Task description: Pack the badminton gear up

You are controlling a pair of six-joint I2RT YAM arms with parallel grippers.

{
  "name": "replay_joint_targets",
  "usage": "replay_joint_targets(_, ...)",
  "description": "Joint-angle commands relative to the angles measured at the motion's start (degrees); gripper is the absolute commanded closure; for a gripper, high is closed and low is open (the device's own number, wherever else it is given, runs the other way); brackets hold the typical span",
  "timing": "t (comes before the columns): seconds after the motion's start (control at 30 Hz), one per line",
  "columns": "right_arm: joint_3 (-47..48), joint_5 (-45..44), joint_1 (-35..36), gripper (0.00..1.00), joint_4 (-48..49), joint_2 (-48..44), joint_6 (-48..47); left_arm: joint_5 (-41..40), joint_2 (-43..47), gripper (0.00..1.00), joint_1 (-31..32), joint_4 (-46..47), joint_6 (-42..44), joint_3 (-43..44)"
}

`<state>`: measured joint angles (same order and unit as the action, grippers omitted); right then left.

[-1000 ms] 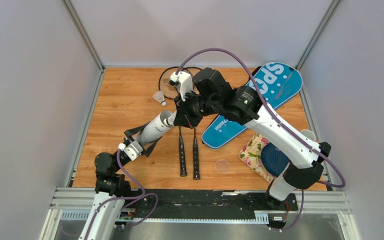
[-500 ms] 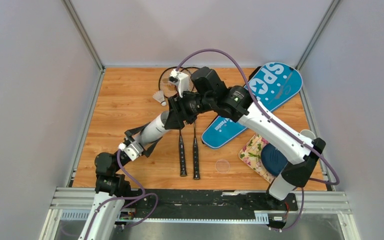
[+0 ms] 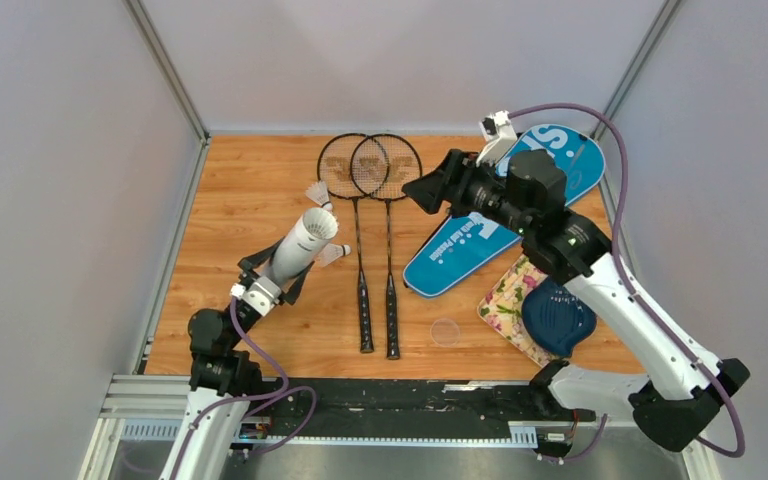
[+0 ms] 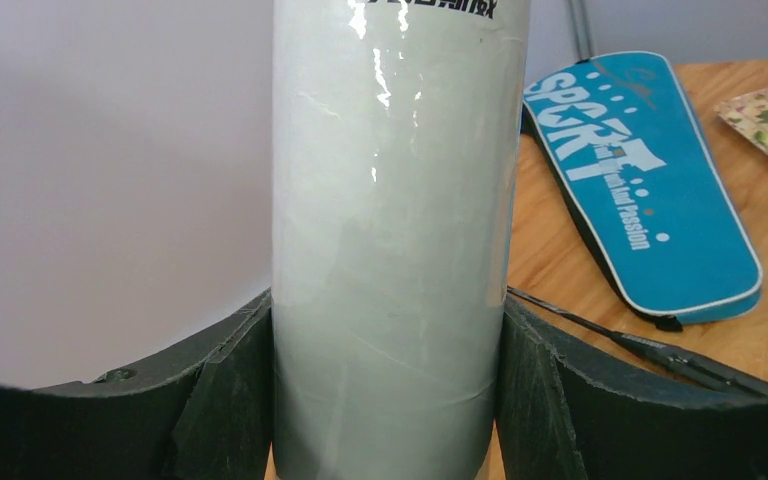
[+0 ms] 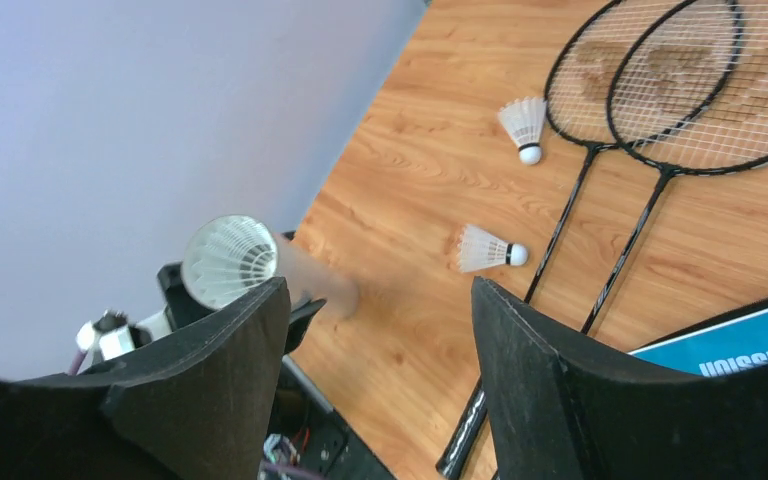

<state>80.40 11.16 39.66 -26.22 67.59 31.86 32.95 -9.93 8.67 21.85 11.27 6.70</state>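
2 grippers raised, left gripper (image 3: 265, 284) clamping tilted white tube (image 3: 301, 244), right gripper (image 3: 422, 190) spread, reaching over blue cover (image 3: 450, 256).

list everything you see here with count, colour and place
rackets: two, black, side by side mid-table, heads overlapping
tube: one, white, held tilted at left
shuttlecocks: three seen, white; two loose left of the rackets, one in the tube's mouth
racket cover: one, blue, right of the rackets
floral cloth: one, pale patterned, near right
shell-shaped object: one, dark blue, on the cloth
clear disc: one, by the racket handles
left end effector: shut on the tube
right end effector: open, empty
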Motion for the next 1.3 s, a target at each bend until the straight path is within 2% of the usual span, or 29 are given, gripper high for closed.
replay_joint_targets(0.0, -6.2, -10.4, 0.2, 0.29, 9.7, 4.2, 6.5, -9.9, 1.1, 0.87, 0.1, -5.8, -1.8, 0.0)
replay_joint_targets(0.23, 1.5, -20.1, 5.9, 0.28, 7.1, 24.4, 7.3, -25.3, 4.7, 0.89, 0.1, -6.8, -1.0, -0.2)
replay_joint_targets(0.4, 14.8, -21.7, 10.3, 0.28, 1.9, 42.4, 6.9, -34.9, 7.9, 0.89, 0.1, -7.3, 0.1, -0.6)
replay_joint_targets(0.53, 24.7, -22.9, 13.1, 0.30, -3.5, 51.1, 4.8, -39.7, 9.4, 0.89, 0.1, -7.3, 0.6, -1.1)
replay_joint_targets(0.73, 35.2, -33.8, 18.3, 0.32, -11.5, 58.9, 1.1, -41.5, 9.5, 0.89, 0.1, -7.3, 0.5, -1.1)
replay_joint_targets(0.87, 39.6, -41.5, 21.4, 0.40, -15.0, 64.3, -2.1, -41.4, 9.5, 0.89, 0.2, -7.5, 0.5, -1.1)
replay_joint_targets(1.2, 44.3, -48.0, 22.4, 0.41, -17.3, 71.1, -5.2, -41.6, 11.5, 0.89, 0.2, -8.1, 0.3, -0.9)
replay_joint_targets(1.27, 45.1, -50.0, 22.5, 0.44, -17.4, 71.9, -6.0, -41.6, 11.6, 0.89, 0.1, -8.1, 0.2, -0.9)
